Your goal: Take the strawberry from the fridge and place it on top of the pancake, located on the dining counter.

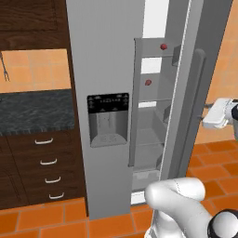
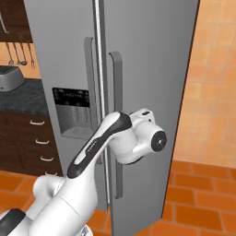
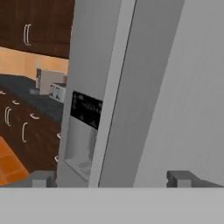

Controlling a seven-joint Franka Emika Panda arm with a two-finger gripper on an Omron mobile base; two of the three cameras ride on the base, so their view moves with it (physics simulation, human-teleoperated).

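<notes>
The grey steel fridge has its right door swung partly open. Through the gap I see two tiny red rounded things on inner shelves, one high and one lower; I cannot tell which is the strawberry. My gripper is open with nothing between its fingertips, close to the door's outer face. In the right base view my hand sits beside the door's long handle. The pancake and the dining counter are out of view.
Left of the fridge stand dark wood cabinets with drawers under a black counter, with a toaster on it. The black dispenser panel is on the left door. An orange tiled wall is to the right.
</notes>
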